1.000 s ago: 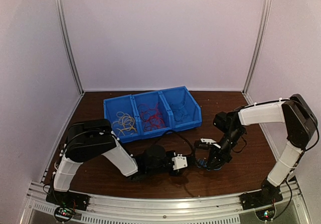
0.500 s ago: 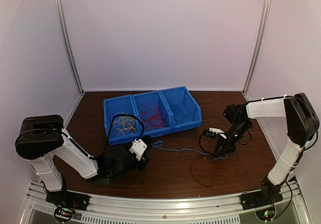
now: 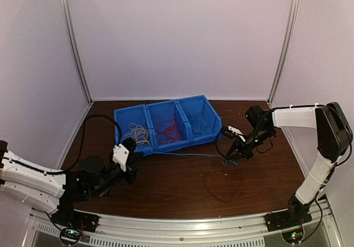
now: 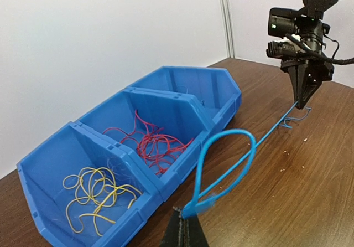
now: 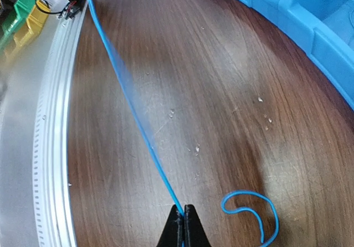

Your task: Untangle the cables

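Tautly, the blue cable (image 5: 146, 130) is stretching between both grippers. It is looping up just above the left gripper (image 4: 185, 229), whose tips are pinched tight on it, and ending at the right gripper (image 5: 184, 220), which is likewise clamped on it, with a loose curl lying beside those tips. Ahead and left of the left gripper, red cables (image 4: 157, 144) and yellow cables (image 4: 97, 189) are sitting in separate compartments of a blue bin (image 4: 221, 86).

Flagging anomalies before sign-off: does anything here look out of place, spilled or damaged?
Nothing damaged or spilled. One blue cable is outside the bin, pulled taut across the table between the left gripper and right gripper, looping near the left one. That fits untangling.
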Motion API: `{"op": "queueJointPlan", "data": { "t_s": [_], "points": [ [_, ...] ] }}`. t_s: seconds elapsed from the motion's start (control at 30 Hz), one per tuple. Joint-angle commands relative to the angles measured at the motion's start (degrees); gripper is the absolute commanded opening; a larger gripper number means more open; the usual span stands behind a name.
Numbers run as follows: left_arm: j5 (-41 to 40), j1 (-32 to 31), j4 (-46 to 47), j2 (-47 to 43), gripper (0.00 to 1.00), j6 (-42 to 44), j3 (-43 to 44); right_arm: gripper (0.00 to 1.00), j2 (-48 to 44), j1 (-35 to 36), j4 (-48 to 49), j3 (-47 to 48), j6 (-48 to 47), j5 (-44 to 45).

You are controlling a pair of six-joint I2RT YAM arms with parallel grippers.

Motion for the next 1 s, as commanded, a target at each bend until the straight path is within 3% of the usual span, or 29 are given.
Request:
{"op": "queueJointPlan", "data": {
  "t_s": [0.0,0.2,0.37,0.53,0.7,0.97],
  "points": [
    [-18.38,4.49,-5.25,-11.74,0.00,-0.70,-1.65,0.00,1.82,-4.01,-3.05,-0.98,1.36,16.15],
    [-16.72,4.62,-11.05,-16.98,0.00,0.12,0.56,0.03,4.44,-2.44,-2.72,1.31,1.22,14.12],
    [-12.92,4.67,-11.84,-14.54,0.00,2.65,5.43,0.02,4.32,-1.46,-5.26,4.51,1.64,11.49],
    [-11.09,4.80,-10.59,-8.85,0.00,2.54,9.20,0.01,0.42,-0.89,-12.94,15.63,2.83,9.20],
    [-9.27,6.22,-13.81,-1.23,0.00,-3.23,13.67,0.02,-1.43,0.13,-14.93,28.93,6.92,7.74],
    [-4.57,6.61,-20.61,3.74,0.23,-10.72,17.93,0.01,2.46,3.35,-6.38,40.39,16.57,9.86]
  ]
}}
